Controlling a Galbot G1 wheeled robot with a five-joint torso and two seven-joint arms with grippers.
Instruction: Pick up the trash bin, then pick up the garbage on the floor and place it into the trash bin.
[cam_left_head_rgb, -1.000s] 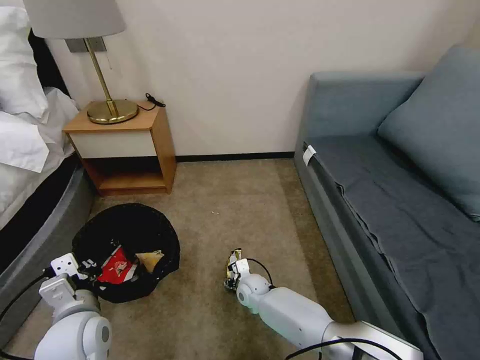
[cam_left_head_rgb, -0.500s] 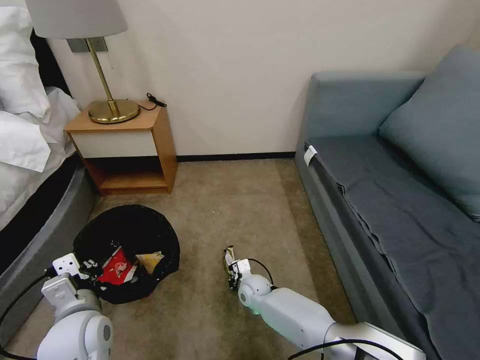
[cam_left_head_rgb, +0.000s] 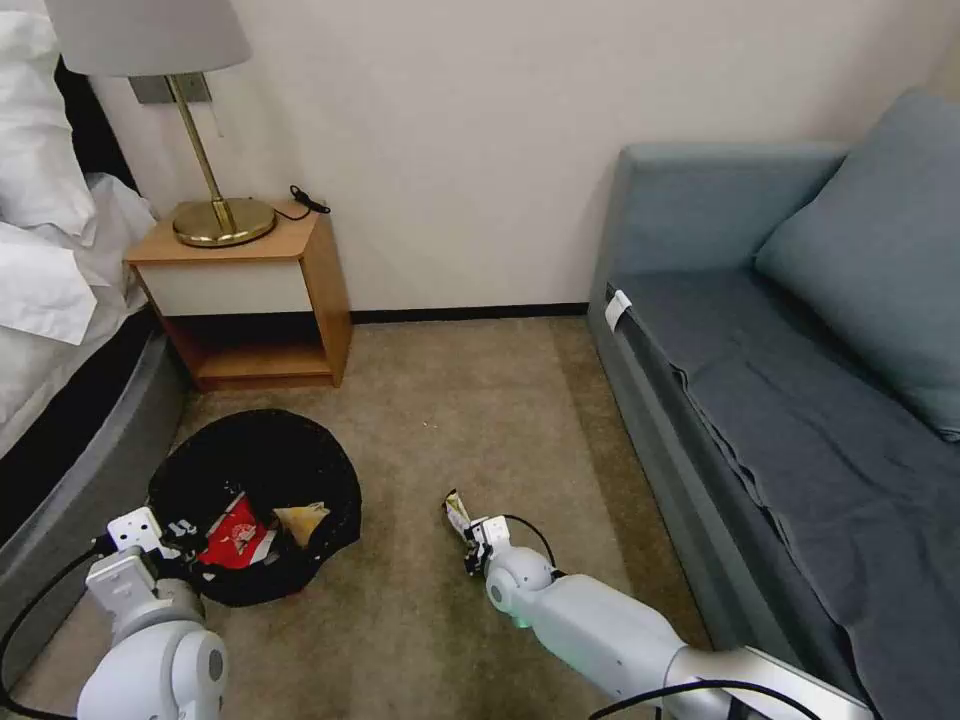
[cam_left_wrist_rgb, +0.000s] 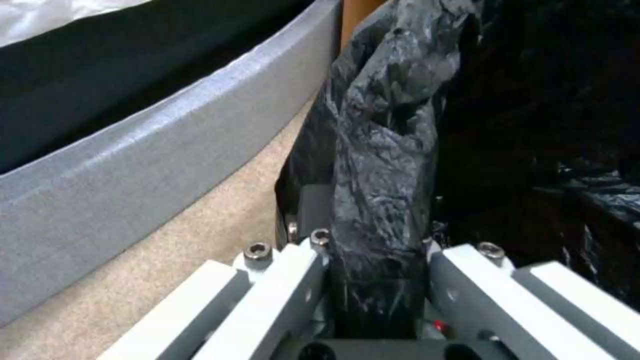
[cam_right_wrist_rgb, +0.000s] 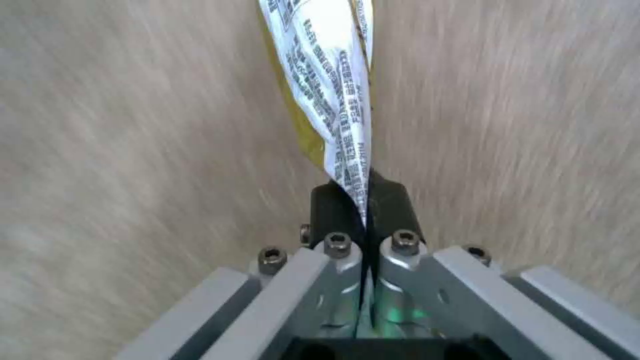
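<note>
Right end effector (cam_right_wrist_rgb: 365, 200) pinches yellow-white printed wrapper (cam_right_wrist_rgb: 330, 85); left end effector (cam_left_wrist_rgb: 373, 235) clamps black-bagged bin (cam_left_head_rgb: 270, 460) rim.

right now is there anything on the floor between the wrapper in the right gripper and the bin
Nothing visible. The right gripper is shut on the wrapper, and only bare carpet lies between it and the bin, which the left gripper holds by its rim. The bin's mouth is open, with two pieces already inside.
</note>
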